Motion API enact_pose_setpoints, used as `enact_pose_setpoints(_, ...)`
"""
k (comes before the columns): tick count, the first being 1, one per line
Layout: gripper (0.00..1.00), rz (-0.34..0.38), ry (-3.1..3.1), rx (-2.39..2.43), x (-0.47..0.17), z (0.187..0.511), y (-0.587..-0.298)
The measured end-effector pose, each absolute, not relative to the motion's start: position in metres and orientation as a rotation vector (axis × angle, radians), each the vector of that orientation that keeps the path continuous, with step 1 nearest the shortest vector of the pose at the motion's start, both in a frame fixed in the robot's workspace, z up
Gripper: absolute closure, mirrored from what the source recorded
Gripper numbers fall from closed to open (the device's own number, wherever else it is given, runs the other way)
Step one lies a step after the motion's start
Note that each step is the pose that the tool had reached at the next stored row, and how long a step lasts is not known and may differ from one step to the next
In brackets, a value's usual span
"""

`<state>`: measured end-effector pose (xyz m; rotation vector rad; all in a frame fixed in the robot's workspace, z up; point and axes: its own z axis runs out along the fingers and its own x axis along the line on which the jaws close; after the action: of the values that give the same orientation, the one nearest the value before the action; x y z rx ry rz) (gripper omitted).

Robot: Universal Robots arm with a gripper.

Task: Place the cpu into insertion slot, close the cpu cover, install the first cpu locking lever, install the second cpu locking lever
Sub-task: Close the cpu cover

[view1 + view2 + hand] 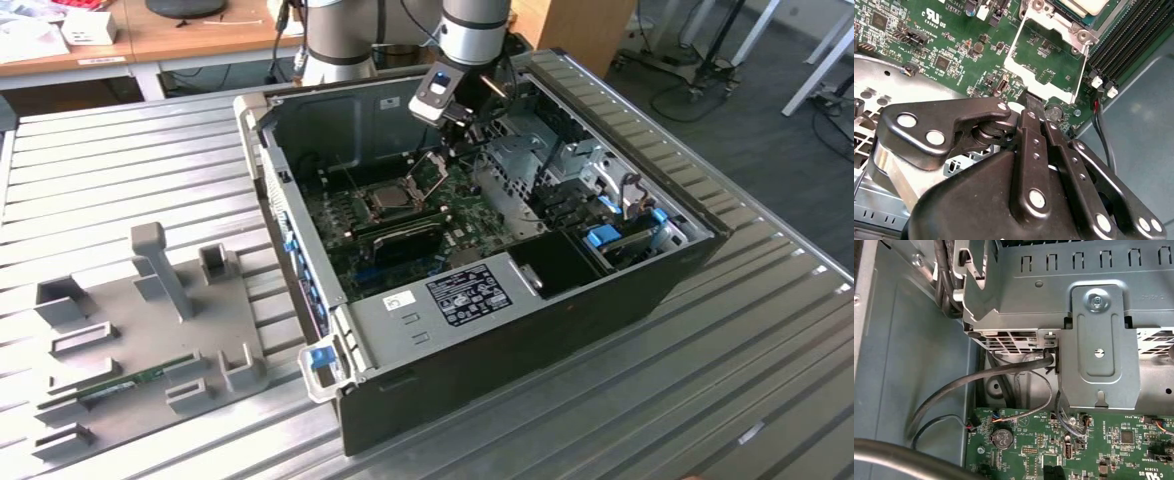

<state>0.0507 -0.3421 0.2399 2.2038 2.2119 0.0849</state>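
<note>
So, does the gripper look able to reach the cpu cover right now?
Probably yes. In the second wrist view the gripper sits right at the free edge of the swung-open cpu cover, with nothing between them.

Black cables [979, 377] run from grey bracket [1099, 340] to green motherboard [1114, 450].

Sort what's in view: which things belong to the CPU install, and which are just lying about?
In the job:
gripper, at the cover's free edge
cover, raised
cpu, seated in the slot

Lying about:
rack, on the exterior view's left
memory stick, on the rack
cables
coin cell
</note>
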Motion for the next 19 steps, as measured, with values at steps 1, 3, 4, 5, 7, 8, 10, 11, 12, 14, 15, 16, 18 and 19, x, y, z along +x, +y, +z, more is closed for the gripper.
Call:
enact_pose_setpoints(1,0.90,0.085,2.212,2.204,0.051,0.240,-0.342)
enact_pose_setpoints(3,0.90,0.085,2.212,2.204,0.051,0.240,-0.342)
enact_pose_setpoints(4,0.90,0.085,2.212,2.204,0.051,0.240,-0.342)
enact_pose_setpoints(5,0.90,0.085,2.212,2.204,0.050,0.240,-0.342)
enact_pose_setpoints(7,0.90,0.086,2.211,2.203,0.047,0.240,-0.342)
enact_pose_setpoints(8,0.90,0.087,2.211,2.203,0.045,0.240,-0.342)
enact_pose_setpoints(10,0.90,0.088,2.211,2.203,0.040,0.240,-0.342)
enact_pose_setpoints(11,0.90,0.089,2.210,2.202,0.037,0.239,-0.342)
enact_pose_setpoints(12,0.90,0.090,2.210,2.202,0.033,0.239,-0.342)
enact_pose_setpoints(14,0.90,0.093,2.208,2.200,0.025,0.239,-0.341)
enact_pose_setpoints(15,0.90,0.095,2.207,2.199,0.021,0.239,-0.341)
enact_pose_setpoints(16,0.90,0.097,2.207,2.198,0.017,0.239,-0.340)
enact_pose_setpoints(18,0.90,0.100,2.205,2.196,0.007,0.239,-0.340)
enact_pose_setpoints(19,0.90,0.102,2.204,2.196,0.003,0.239,-0.340)
